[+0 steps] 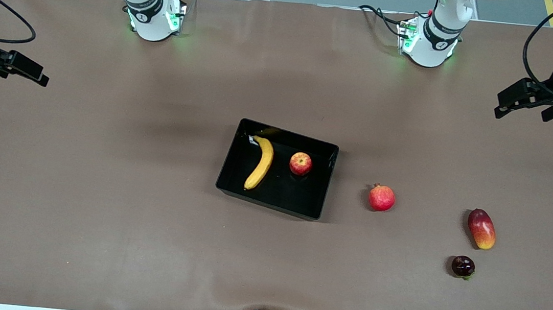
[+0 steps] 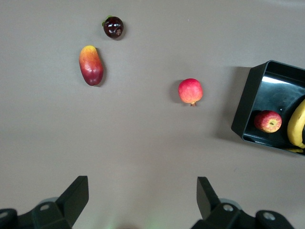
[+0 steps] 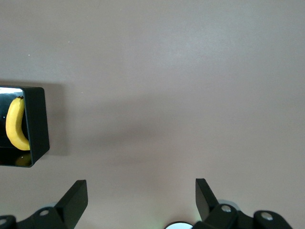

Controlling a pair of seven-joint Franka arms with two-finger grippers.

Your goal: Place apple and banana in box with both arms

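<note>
Brown table covering [image 1: 99,182] lies flat under both arms. Left gripper [image 2: 143,202] hangs with fingers spread wide and empty over the table's end on its own side; right gripper [image 3: 141,202] hangs the same way, parted and empty, over the other end. Both wait. Banana [image 1: 261,162] and apple [image 1: 300,163] lie apart inside the box [image 1: 271,203]. Little can go wrong now, I judge. Only a needless reach could bump the box or take the pomegranate [image 1: 381,198] near it.

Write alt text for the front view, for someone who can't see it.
A long yellow banana and small red apple lie in a shallow black plastic box mid-table. The left end effector and right end effector hang open over the table's ends.
</note>
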